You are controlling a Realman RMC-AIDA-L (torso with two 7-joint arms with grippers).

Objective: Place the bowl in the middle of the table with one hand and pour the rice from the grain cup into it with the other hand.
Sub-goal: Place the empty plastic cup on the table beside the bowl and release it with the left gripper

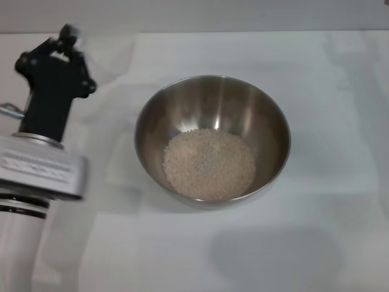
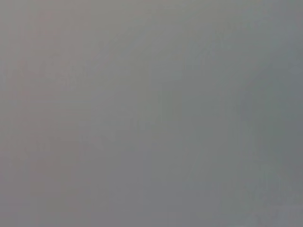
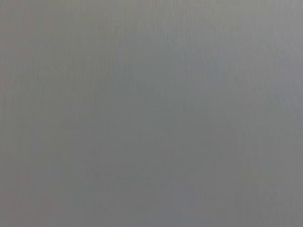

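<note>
1. Left gripper (image 1: pixel 64 38) hangs at about ten o'clock from the bowl (image 1: pixel 212 140), well apart from it and most likely holding something; its fingers stand nearly shut.
2. We judge the task all but done: the bowl sits near the middle of the table (image 1: pixel 328 201), with the rice (image 1: pixel 209 163) heaped in its bottom.
3. We see the grain cup faintly at the left gripper's fingers, but no right gripper; both wrist views show only blank grey.
</note>
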